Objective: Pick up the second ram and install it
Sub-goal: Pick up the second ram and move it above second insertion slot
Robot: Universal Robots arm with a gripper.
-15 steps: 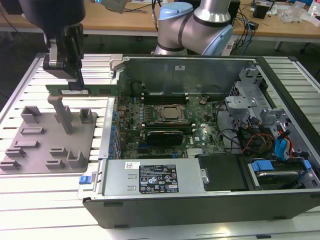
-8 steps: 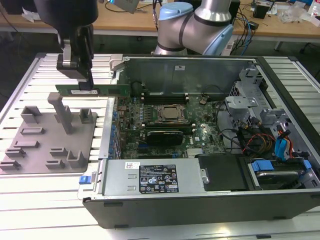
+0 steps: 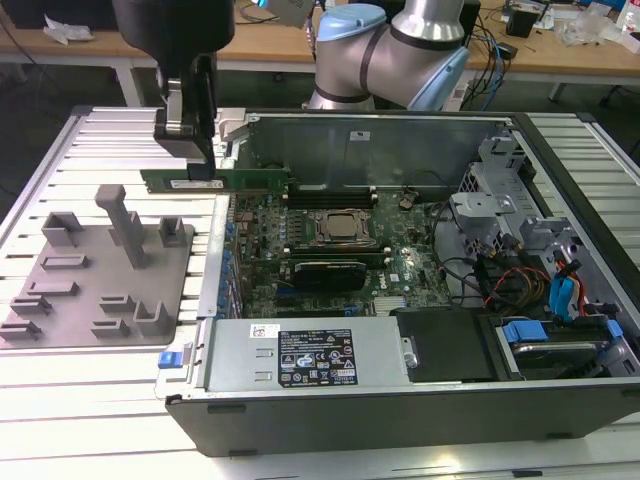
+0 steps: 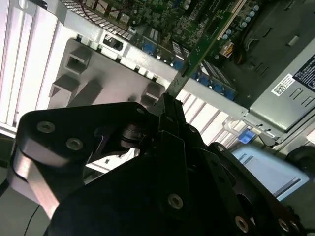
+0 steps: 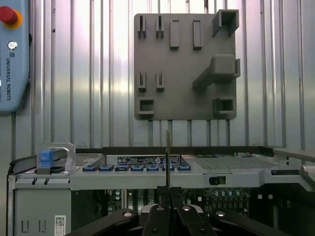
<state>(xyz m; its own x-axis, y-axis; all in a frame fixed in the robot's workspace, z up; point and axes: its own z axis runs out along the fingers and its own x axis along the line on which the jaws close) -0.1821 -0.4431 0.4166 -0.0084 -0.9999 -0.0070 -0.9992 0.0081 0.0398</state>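
Observation:
My gripper (image 3: 190, 158) is shut on the second ram (image 3: 250, 181), a long green circuit-board stick with a small white label. I hold it level in the air near its middle, above the case's wall on the exterior view's left. One end of it reaches over the motherboard (image 3: 400, 265). In the second wrist view the second ram (image 4: 206, 46) runs edge-on from the gripper (image 4: 168, 105) toward the board. In the first wrist view the second ram (image 5: 168, 152) is a thin upright line rising from the gripper (image 5: 168, 199). Long black slots (image 3: 330, 192) lie beside the processor socket (image 3: 335, 228).
A grey holder plate (image 3: 75, 300) with raised blocks lies on the ribbed table at the exterior view's left; it is the same grey holder plate (image 5: 182, 64) in the first wrist view. The open computer case (image 3: 400, 410) holds a power supply, cables (image 3: 520, 280) and a drive bay. A teach pendant (image 5: 12, 54) lies nearby.

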